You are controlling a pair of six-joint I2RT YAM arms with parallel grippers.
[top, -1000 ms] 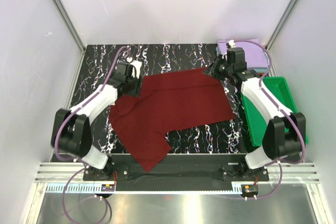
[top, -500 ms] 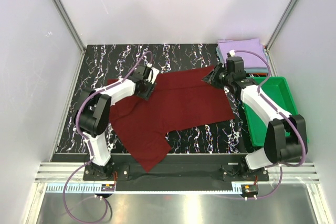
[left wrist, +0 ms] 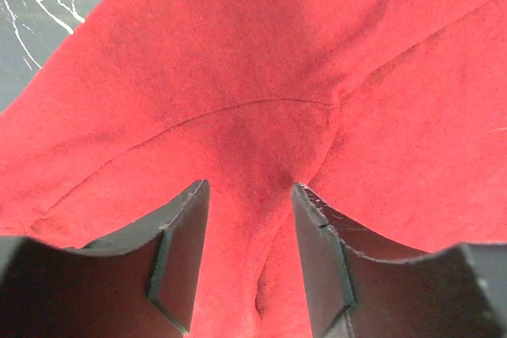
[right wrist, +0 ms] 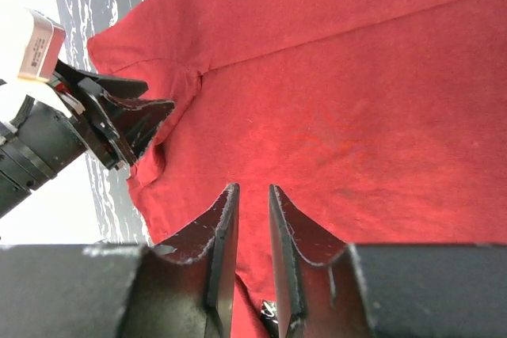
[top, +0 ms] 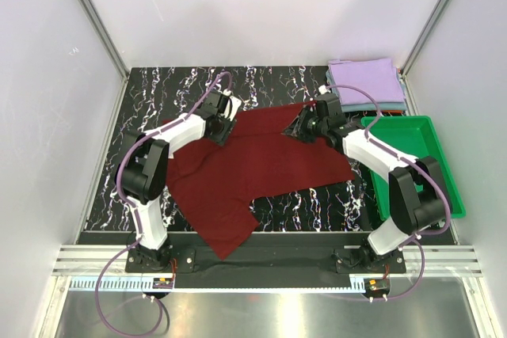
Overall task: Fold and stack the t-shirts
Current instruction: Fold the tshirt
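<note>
With the maroon t-shirt (top: 261, 160) spread on the marbled table (top: 158, 100) between both arms, close your half-spread left gripper (left wrist: 249, 189) squarely on the fabric ridge by the sleeve seam, and confirm the nearly-closed right gripper (right wrist: 251, 191) over the tee's upper middle-right actually holds cloth, which I cannot tell.

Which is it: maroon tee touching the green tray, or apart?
Apart. Top view shows marbled table between the maroon tee and the green tray.

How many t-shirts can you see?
3. A dark maroon t-shirt lies spread out in the middle. A folded lavender t-shirt sits in the far right corner, on top of a grey-blue t-shirt whose edge peeks out. More may hide underneath.
</note>
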